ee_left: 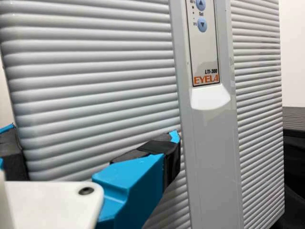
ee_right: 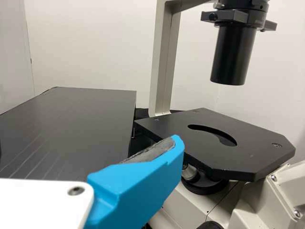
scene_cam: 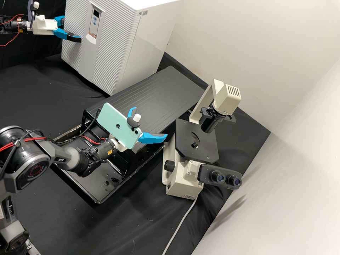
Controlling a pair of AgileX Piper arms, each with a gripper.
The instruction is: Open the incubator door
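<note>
Around the blue fingers (scene_cam: pixel 62 34) and white body of the left gripper (scene_cam: pixel 71 28), the incubator (scene_cam: pixel 122 39) is showing pale grey horizontal ribbing on either side of a plain grey strip (ee_left: pixel 212 152), whose white control panel (ee_left: pixel 203 52) is displaying light blue buttons and orange lettering. Beside the right gripper (scene_cam: pixel 150 122), also blue and white, a phone (scene_cam: pixel 115 122) is gleaming mint green, a dark grey platform (scene_cam: pixel 159 86) is bearing fine parallel lines, and the microscope (scene_cam: pixel 182 191) is mixing cream with black. Below both grippers, the tabletop (scene_cam: pixel 141 219) is looking solid black.
</note>
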